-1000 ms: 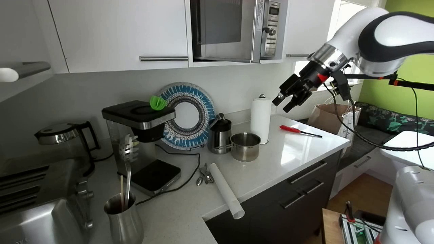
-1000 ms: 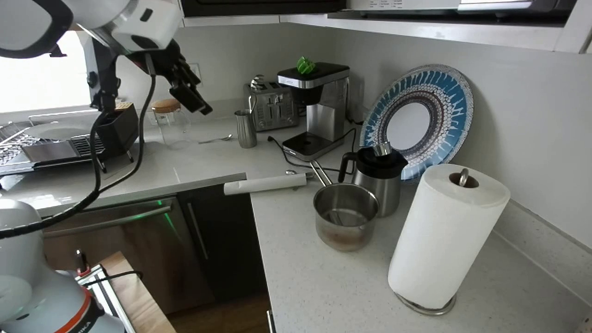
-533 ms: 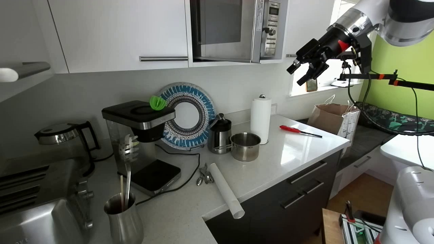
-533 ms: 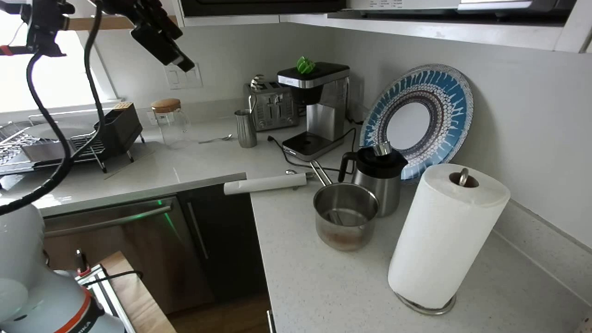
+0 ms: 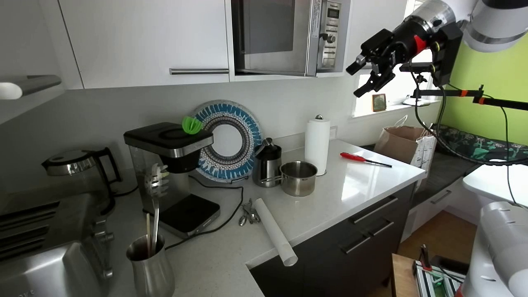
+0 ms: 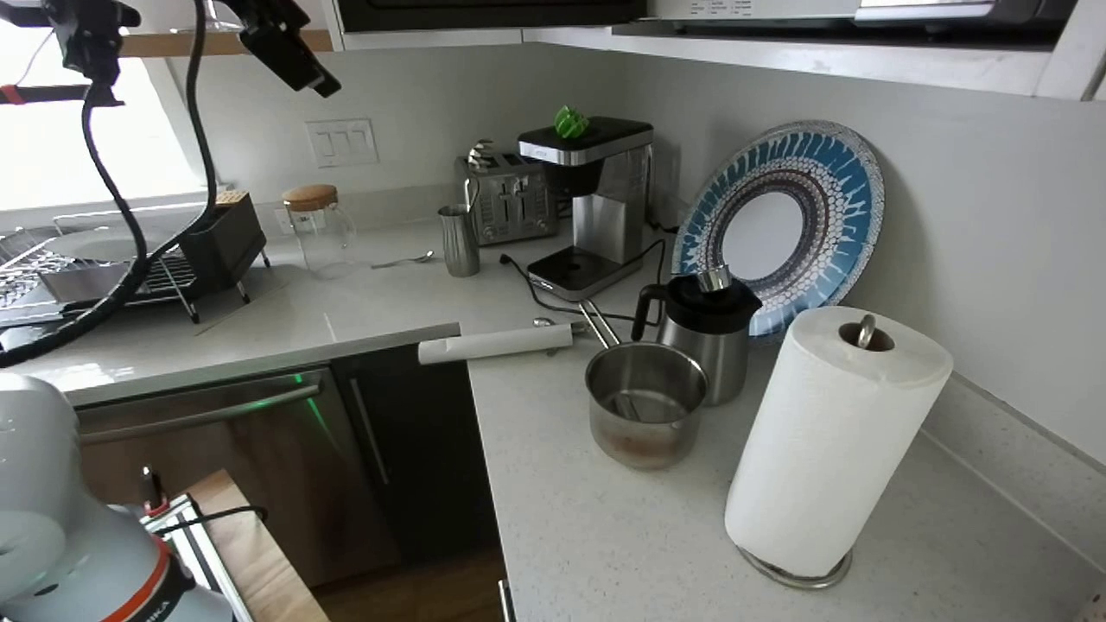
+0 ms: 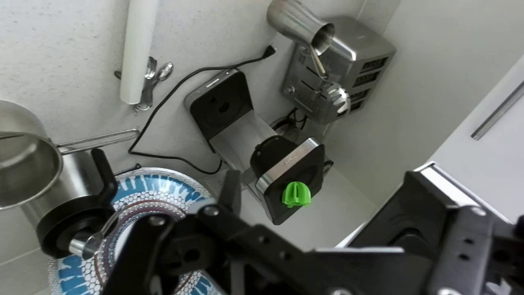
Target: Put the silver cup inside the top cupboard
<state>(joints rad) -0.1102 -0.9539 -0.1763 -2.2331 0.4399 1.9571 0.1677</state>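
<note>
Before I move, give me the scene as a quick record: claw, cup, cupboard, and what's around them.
Claw: open, holding nothing, raised above the counter
Silver cup: upright on the counter, utensils standing in it
Top cupboard: door looks shut, inside hidden
Microwave: door open
Coffee maker: green item on top
Saucepan: on the counter, beside the steel carafe
Paper towel roll: upright on the counter

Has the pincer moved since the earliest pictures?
Yes, up: in an exterior view, the pincer shows well above the paper towel roll, no longer near its top.
</note>
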